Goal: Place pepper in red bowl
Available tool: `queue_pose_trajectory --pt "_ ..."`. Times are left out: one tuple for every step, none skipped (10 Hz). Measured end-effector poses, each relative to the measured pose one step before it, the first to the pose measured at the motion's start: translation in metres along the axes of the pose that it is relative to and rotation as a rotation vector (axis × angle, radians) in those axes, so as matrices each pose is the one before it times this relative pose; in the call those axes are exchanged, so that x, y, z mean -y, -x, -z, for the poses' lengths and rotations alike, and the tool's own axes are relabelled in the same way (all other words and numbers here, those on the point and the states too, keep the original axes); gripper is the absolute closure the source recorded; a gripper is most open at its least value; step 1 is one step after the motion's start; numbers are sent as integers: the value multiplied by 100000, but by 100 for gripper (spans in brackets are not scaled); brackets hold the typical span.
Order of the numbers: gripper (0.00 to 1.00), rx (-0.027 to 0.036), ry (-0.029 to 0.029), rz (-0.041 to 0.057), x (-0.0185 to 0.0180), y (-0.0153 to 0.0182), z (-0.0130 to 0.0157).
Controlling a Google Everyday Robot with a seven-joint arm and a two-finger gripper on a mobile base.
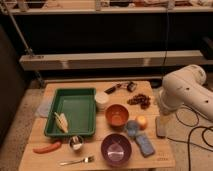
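Gripper [160, 126] hangs mid-right, jaws spread, empty; pepper [46, 147] lower left looks light, smooth, likely to roll, so pinch across its middle

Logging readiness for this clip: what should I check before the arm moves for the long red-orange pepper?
1. Long, slim red-orange pepper lies free at the wooden table's front left: ok.
2. Round orange-red bowl upright, looks empty: ok.
3. Gripper open, holding nothing: ok.
4. Gripper near pepper: not ok, it hangs by the table's right edge.
5. Room around pepper beside small metal cup and silver fork: cannot tell.
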Motion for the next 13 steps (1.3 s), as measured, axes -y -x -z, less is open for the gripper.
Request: queue_pose_trajectory --pt "35 1907 -632 5135 -428 2617 627" --pt "35 1902 -448 4571 -270 2417 457" --pt "35 2703 -451 5876 -282 3062 554" --pt "35 2282 -19 4209 -261 2093 265" --pt "35 2795 455 6635 -476 2829 108" --pt "35 1449 800 7986 -450 2966 -105" --pt "35 413 474 3921 -240 1341 -111" --pt "35 -130 77 1096 -85 286 -40" --pt "35 -280 -54 141 21 -76 -21" --pt "35 -68 -42 79 26 1 8" --pt "35 -6 14 -90 -26 -35 -8" --pt "35 157 -59 110 48 13 4" --pt "35 633 -162 660 65 38 7"
